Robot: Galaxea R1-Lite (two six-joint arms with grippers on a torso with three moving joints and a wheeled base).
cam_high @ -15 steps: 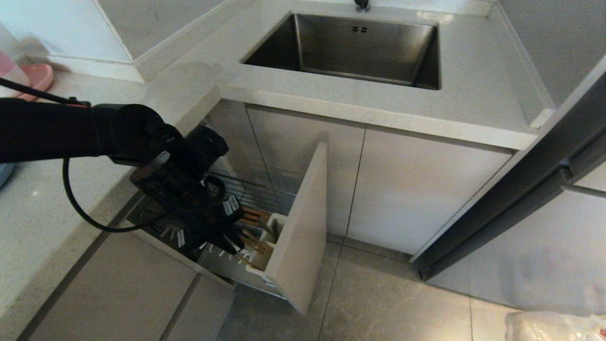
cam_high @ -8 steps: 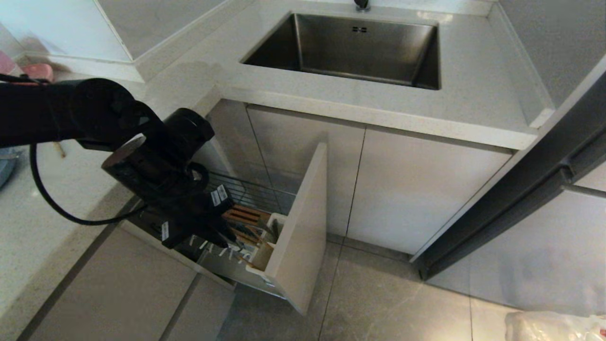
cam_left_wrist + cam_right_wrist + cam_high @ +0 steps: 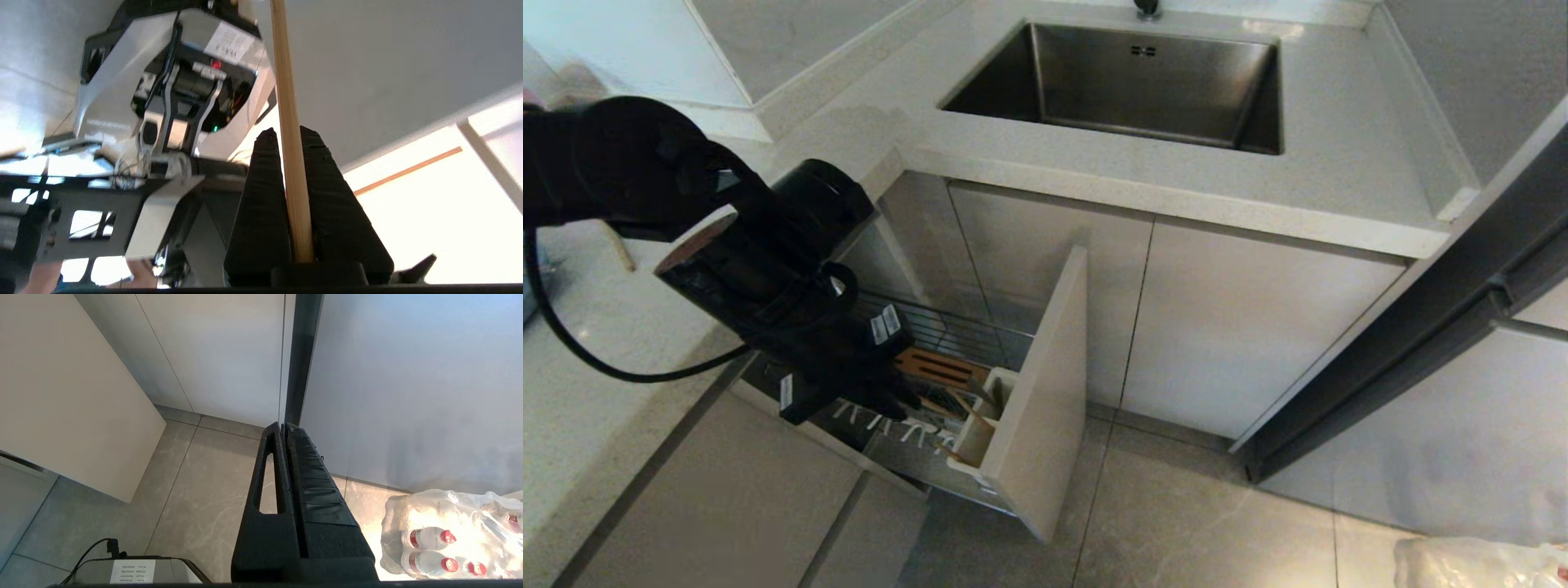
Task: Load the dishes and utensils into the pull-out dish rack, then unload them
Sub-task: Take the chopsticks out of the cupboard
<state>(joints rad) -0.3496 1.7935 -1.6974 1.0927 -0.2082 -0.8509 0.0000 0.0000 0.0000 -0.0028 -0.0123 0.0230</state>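
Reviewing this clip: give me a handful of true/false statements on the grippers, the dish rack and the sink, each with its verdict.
1. The left gripper is clamped on a wooden chopstick. True.
2. The pull-out dish rack is pushed shut. False: it stands pulled out from the cabinet.
3. The sink holds a blue plate. False: nothing shows in it.
4. The right gripper is shut and holds nothing. True.
5. The right gripper hangs over the rack. False: it is above the floor, near a pack of bottles.

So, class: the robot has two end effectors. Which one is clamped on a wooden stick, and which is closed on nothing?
The left end effector grips a light-brown chopstick between its fingers. The right end effector hangs over the floor tiles, fingers pressed together, empty.
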